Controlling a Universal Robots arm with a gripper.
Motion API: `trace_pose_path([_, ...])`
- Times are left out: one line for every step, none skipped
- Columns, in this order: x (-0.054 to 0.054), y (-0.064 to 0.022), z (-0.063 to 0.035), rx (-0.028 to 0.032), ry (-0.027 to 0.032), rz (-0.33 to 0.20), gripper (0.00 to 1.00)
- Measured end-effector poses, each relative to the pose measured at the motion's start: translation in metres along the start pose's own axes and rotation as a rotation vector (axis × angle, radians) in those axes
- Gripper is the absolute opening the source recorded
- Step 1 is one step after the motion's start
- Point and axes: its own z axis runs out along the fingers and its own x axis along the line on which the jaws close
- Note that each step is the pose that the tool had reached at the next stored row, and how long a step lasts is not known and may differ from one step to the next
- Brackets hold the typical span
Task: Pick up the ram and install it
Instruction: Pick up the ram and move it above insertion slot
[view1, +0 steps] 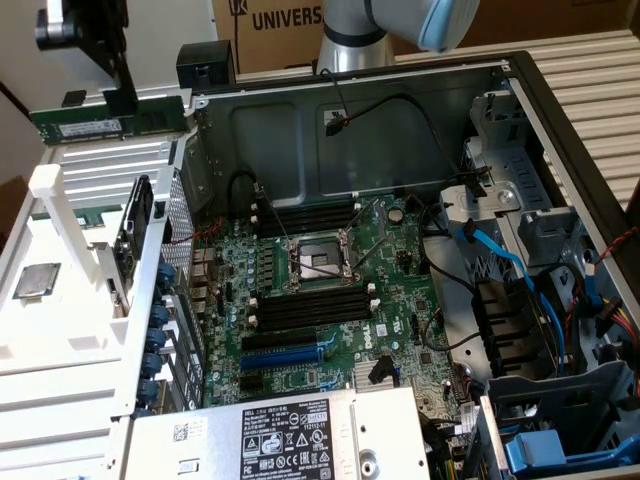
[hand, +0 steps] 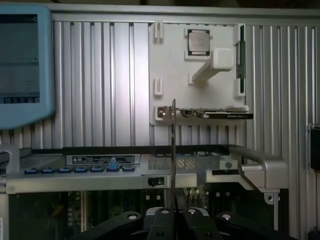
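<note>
i am clamping my claw (view1: 122, 98) on the ram (view1: 110, 118), gripping its upper long edge near the middle, so the green stick is hanging level and lengthwise at the exterior view's upper left. it is held up in the air outside the computer case (view1: 520, 110), well clear of the white rack (view1: 60, 330). from my wrist, the ram (hand: 173, 150) is showing edge-on as a thin line running straight out from between my closed fingertips (hand: 173, 207), toward the white rack (hand: 170, 60) lying on the ridged table (hand: 100, 85). a processor chip (view1: 36, 281) is lying flat on the rack, and a dark card (view1: 135, 225) is standing upright in it, beside the case wall. inside the open case the motherboard (view1: 400, 290) is lying face up, well apart from the ram. two banks of black memory slots (view1: 310, 305) are flanking the processor socket (view1: 318, 262), with their white end clips showing. a blue slot (view1: 285, 357) is lying nearer the power supply (view1: 290, 440). a cardboard box (view1: 270, 25) is standing behind the case.
</note>
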Motion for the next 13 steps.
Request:
trace_pose_path([0.000, -0.0044, 0.0000, 0.0000, -0.0001, 0.000, 0.12])
trace_pose_path([0.000, -0.0090, -0.0001, 0.0000, 0.0000, 0.000, 0.12])
trace_pose_path([0.000, -0.0138, -0.0001, 0.0000, 0.0000, 0.000, 0.12])
trace_pose_path([-0.001, -0.0182, -0.0002, 0.0000, 0.0000, 0.000, 0.12])
trace_pose_path([-0.001, -0.0226, -0.0002, 0.0000, 0.0000, 0.000, 0.12])
trace_pose_path([-0.001, -0.0274, -0.0002, 0.0000, 0.0000, 0.000, 0.12])
trace_pose_path([-0.001, -0.0318, -0.0003, 0.0000, 0.0000, 0.000, 0.12])
trace_pose_path([-0.001, -0.0364, -0.0003, 0.0000, 0.0000, 0.000, 0.12])
trace_pose_path([-0.001, -0.0409, -0.0003, 0.0000, -0.0001, 0.000, 0.12])
trace_pose_path([-0.001, -0.0456, -0.0004, 0.0000, 0.0000, 0.000, 0.12])
trace_pose_path([-0.001, -0.0500, -0.0004, 0.0000, -0.0001, 0.000, 0.12])
trace_pose_path([-0.001, -0.0546, -0.0005, 0.0000, 0.0000, 0.000, 0.12])
trace_pose_path([-0.002, -0.0593, -0.0005, 0.0000, 0.0000, 0.000, 0.12])
